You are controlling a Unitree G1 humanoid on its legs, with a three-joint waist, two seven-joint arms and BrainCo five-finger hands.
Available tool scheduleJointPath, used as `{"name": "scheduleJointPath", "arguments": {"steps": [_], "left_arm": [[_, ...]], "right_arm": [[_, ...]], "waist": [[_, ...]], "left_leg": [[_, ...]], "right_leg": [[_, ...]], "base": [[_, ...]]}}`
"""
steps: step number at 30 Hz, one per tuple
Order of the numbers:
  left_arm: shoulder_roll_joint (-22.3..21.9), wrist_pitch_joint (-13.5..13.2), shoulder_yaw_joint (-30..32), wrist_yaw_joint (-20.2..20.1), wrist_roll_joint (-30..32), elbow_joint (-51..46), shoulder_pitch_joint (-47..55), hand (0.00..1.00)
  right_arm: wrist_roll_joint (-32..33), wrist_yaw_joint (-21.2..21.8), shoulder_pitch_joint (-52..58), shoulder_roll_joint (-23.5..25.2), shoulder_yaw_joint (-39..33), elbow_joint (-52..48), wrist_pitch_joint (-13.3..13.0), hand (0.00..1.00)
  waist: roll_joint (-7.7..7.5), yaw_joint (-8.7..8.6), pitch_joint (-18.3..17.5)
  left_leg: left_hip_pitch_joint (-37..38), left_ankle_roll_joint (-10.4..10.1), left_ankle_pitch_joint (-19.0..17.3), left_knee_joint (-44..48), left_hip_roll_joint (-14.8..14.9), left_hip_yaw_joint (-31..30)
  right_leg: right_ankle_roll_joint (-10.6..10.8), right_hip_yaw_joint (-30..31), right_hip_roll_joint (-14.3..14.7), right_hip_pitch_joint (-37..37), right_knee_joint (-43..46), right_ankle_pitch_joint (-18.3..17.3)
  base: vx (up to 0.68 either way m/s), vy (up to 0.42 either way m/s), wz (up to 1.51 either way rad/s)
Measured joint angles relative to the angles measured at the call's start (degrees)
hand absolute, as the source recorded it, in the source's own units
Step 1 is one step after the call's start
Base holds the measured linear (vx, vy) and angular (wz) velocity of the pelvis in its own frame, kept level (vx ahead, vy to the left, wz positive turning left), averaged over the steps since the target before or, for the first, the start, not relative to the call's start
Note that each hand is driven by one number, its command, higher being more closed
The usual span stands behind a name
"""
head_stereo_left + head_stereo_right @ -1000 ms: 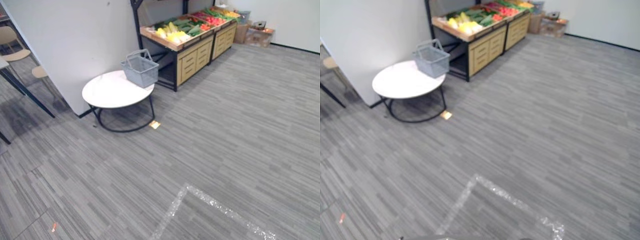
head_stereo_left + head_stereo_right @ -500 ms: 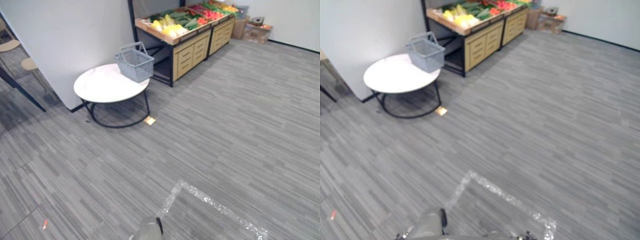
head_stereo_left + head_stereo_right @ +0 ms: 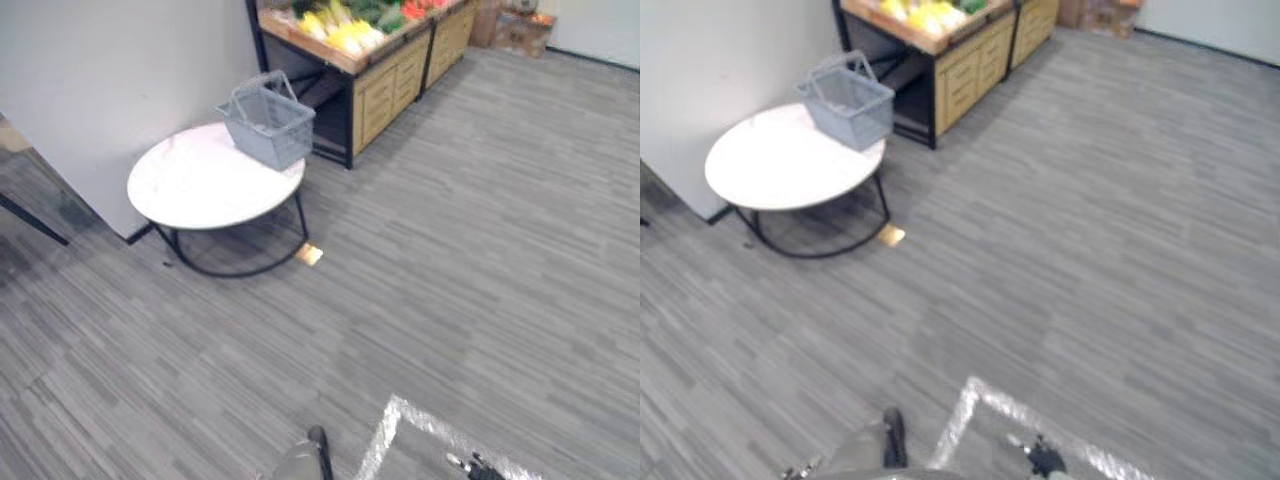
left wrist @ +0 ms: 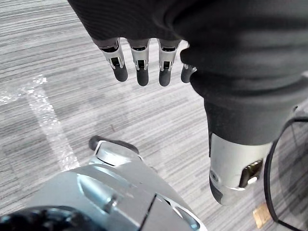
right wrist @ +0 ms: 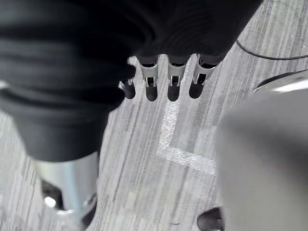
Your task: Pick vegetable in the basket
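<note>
My head camera has dipped and closed in since a second ago. Left eye view: the grey basket (image 3: 268, 122) sits at the round white desk's (image 3: 190, 190) far edge, the vegetables (image 3: 340, 28) on the wooden stand (image 3: 385, 85) behind it. Left wrist view: the left robot hand (image 4: 141, 62) hangs with fingers loosely straight. Right wrist view: the right robot hand (image 5: 173, 79) does likewise.

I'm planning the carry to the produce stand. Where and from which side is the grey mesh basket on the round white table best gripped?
Grip the handle that stands raised over the open top of the grey mesh basket, coming down from above. It sits at the far edge of the round white table, so its walls are probably harder to reach.
</note>
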Motion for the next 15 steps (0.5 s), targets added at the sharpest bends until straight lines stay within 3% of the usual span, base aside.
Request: {"name": "scheduleJointPath", "arguments": {"steps": [1,2,3,5,6,8,10,12,13,14,15], "left_arm": [[0.4,0.0,-1.2,0.2,0.1,0.0,0.1,0.0],[1.2,0.1,-2.7,0.2,0.1,0.0,0.1,0.0],[1.5,0.3,-3.4,0.2,0.4,0.1,0.2,0.0],[1.4,0.8,-3.8,0.2,1.5,0.1,0.0,0.0],[1.4,0.8,-3.8,0.1,1.9,0.1,-0.5,0.0],[0.8,1.1,-3.1,0.1,1.9,0.0,-1.9,0.0],[-0.9,1.1,-2.7,0.1,1.9,-0.5,-3.7,0.0],[-3.8,1.1,-1.4,-0.1,2.1,-1.1,-5.4,0.0],[-4.6,0.8,0.9,-0.2,3.3,-1.3,-5.7,0.0],[-5.2,0.8,2.6,-0.2,4.0,-0.8,-5.3,0.0],[-6.1,0.8,3.7,-0.2,4.4,-0.6,-6.0,0.0]], "right_arm": [[0.0,0.0,0.6,0.1,-0.1,0.0,0.0,0.0],[0.0,0.2,0.8,0.1,-0.1,-0.1,0.0,0.0],[0.0,0.5,0.8,0.0,-0.1,-0.1,0.0,0.0],[0.0,0.8,1.0,-0.1,-0.2,-0.5,0.0,0.0],[0.1,1.0,1.1,0.2,-1.3,-0.9,-0.2,0.0],[0.2,1.0,1.2,0.5,-1.8,-2.3,-0.5,0.0],[0.5,0.9,1.5,0.1,-1.7,-3.9,-0.9,0.0],[0.6,0.9,1.8,-0.3,-0.9,-5.2,-0.9,0.0],[0.5,0.8,1.8,-0.6,1.7,-5.7,-0.9,0.0],[0.4,0.9,1.8,-1.1,3.0,-5.6,-0.8,0.0],[0.1,0.9,1.5,-1.8,3.4,-5.7,-1.0,0.0]], "waist": [[0.4,-0.1,0.3],[-0.13,-0.69,0.8],[0.14,-1.77,1.0],[0.66,-2.12,1.3],[0.85,-2.6,1.5],[1.31,-2.92,1.8],[3.0,-2.99,2.6],[3.97,-2.99,3.5],[3.94,-2.99,3.5],[3.99,-2.98,3.5],[4.78,-2.94,3.8]], "left_leg": [[3.7,0.5,-1.3,-1.6,-1.0,-0.1],[9.0,0.8,-2.6,-3.8,-2.3,-0.6],[13.9,1.2,-3.2,-6.2,-2.7,-0.9],[20.1,1.1,-3.2,-10.8,-2.9,-0.9],[24.4,1.1,-3.2,-13.9,-3.0,-0.8],[27.9,1.1,-3.3,-16.2,-2.6,-0.8],[30.3,0.0,-4.6,-17.6,-1.0,-1.5],[32.8,-2.1,-7.2,-17.8,1.3,-2.4],[34.8,-3.4,-9.6,-17.7,3.2,-2.5],[36.5,-3.2,-10.0,-16.9,4.4,-2.6],[36.8,-3.3,-9.2,-14.2,6.3,-2.6]], "right_leg": [[0.2,-0.2,-0.7,-2.1,7.0,5.1],[-1.5,-1.7,-1.4,-5.8,17.4,3.4],[-3.9,-4.6,-1.0,-9.2,24.4,-0.8],[-5.0,-9.7,-0.1,-13.6,27.1,-7.7],[-4.9,-13.9,1.0,-17.4,24.3,-11.6],[-5.0,-18.6,2.0,-20.7,15.4,-13.3],[-4.6,-21.1,3.7,-21.7,2.2,-13.0],[-2.6,-20.6,5.4,-22.1,-13.4,-11.2],[-2.3,-17.2,6.8,-22.8,-20.9,-7.2],[-3.4,-16.8,7.7,-23.3,-16.8,-3.4],[-5.0,-17.6,8.6,-23.9,-11.6,-8.2]], "base": [[0.54,0.214,0.18],[0.53,0.187,0.24],[0.6,0.182,0.15],[0.53,0.099,0.02],[0.49,0.042,0.03],[0.49,-0.05,0.28],[0.5,-0.134,0.47],[0.66,-0.289,0.46],[0.82,-0.414,0.29],[0.84,-0.455,0.13],[0.61,-0.354,0.03]]}}
